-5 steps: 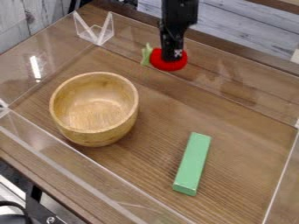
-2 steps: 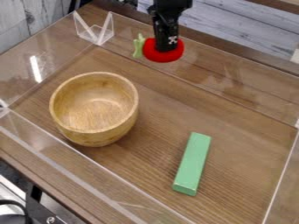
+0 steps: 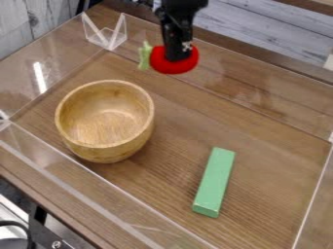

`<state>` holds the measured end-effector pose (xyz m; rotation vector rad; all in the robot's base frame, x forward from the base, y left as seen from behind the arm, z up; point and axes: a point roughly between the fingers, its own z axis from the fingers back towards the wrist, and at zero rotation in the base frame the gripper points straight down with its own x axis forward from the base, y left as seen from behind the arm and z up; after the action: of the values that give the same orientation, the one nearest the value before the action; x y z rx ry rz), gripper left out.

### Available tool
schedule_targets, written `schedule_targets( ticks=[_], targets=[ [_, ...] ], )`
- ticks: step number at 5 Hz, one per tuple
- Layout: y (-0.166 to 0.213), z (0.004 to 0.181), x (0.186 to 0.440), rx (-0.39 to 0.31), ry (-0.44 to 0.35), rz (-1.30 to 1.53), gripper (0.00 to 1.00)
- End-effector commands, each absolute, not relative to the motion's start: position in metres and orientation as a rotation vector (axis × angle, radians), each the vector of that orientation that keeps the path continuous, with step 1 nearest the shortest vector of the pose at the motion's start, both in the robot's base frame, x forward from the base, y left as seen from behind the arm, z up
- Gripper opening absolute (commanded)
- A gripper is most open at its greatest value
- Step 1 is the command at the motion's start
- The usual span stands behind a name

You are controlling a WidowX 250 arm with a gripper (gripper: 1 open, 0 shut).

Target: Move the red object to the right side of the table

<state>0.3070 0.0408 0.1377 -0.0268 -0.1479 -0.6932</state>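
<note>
Red fruit [image 3: 174, 63] is pinched in my end effector [image 3: 177, 44], whose fingers are drawn in close on its top, a green leaf [image 3: 144, 55] sticking out towards nine o'clock. By my reckoning the grasp is done and the fruit is off the counter [image 3: 267, 122], though I cannot tell how high. It sits near twelve o'clock in the camera's view, about one o'clock from the wooden bowl [image 3: 104, 122] and well apart from it.

What I have left is most of the carry, then the lowering and the letting go. I can't be certain from this view alone which edge counts as the right side, so I judge the delivery unfinished: the fruit is near the middle of the width, not out at either side.

Compared with a second ago, I have brought the fruit a little towards ten o'clock in the view, and it looks larger, which I take as a lift towards the camera. Since the frame in between, it has shifted towards seven o'clock. The bowl, the long green block [image 3: 213, 182] down near five o'clock and the clear rack [image 3: 104, 32] near eleven o'clock all lie where they did.
</note>
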Motion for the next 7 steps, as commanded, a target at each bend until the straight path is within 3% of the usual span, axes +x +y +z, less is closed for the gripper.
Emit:
schedule_targets(
  ticks=[1,2,3,4,6,7],
  targets=[
    [0.052,0.146,0.296,-0.013,-0.182,-0.622,0.0],
    [0.021,0.16,0.306,-0.017,-0.182,-0.75,0.0],
    [-0.02,0.163,0.322,-0.039,-0.182,-0.899,0.0],
    [-0.061,0.153,0.332,-0.064,-0.175,-0.999,0.0],
    [-0.116,0.114,0.349,-0.161,-0.158,-1.143,0.0],
    [-0.121,0.097,0.36,-0.198,-0.148,-1.173,0.0]
  ],
)
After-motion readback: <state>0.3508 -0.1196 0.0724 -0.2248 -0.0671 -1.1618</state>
